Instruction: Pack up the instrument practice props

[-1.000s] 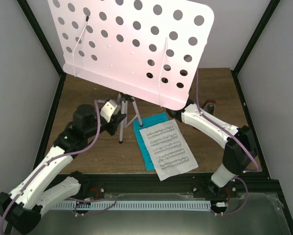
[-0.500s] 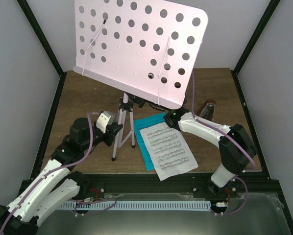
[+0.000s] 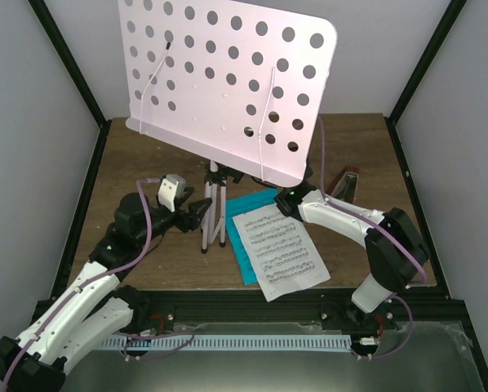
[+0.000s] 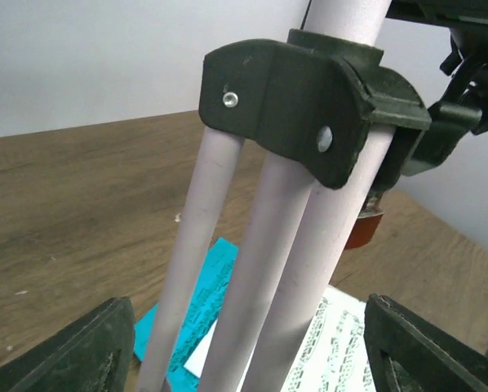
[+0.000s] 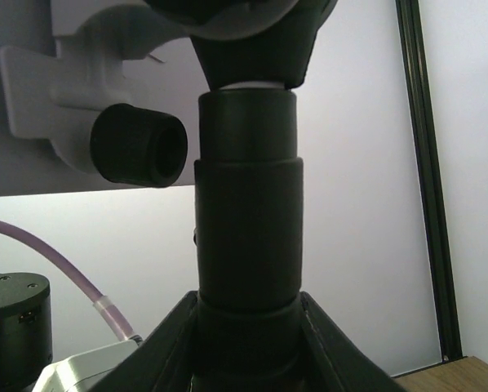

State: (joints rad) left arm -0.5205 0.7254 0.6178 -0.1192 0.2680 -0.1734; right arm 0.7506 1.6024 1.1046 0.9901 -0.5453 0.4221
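Note:
The pale pink music stand's hole-dotted desk (image 3: pixel 228 90) stands tilted over the table, and its three legs (image 3: pixel 214 214) are folded close together. My left gripper (image 3: pixel 201 214) is open. The legs (image 4: pixel 260 269) pass between its fingers (image 4: pixel 89 351) without touching either, below the black hub (image 4: pixel 301 106). My right gripper (image 3: pixel 286 196) reaches under the desk and is shut on the stand's black pole (image 5: pixel 248 229). The white music sheet (image 3: pixel 278 249) lies over the cyan one (image 3: pixel 242 237) on the table. The brown metronome (image 3: pixel 348 181) stands behind my right arm.
A black locking knob (image 5: pixel 138 145) juts out beside the pole, just above my right gripper (image 5: pixel 248 351). Black frame posts (image 3: pixel 64 57) and pale walls close in the wooden table (image 3: pixel 146 163) on three sides. The big desk hides much of the far table.
My left gripper has opened and let go of the stand's leg. The legs have come together, and the desk has swung left and more upright. My right gripper has kept its hold.

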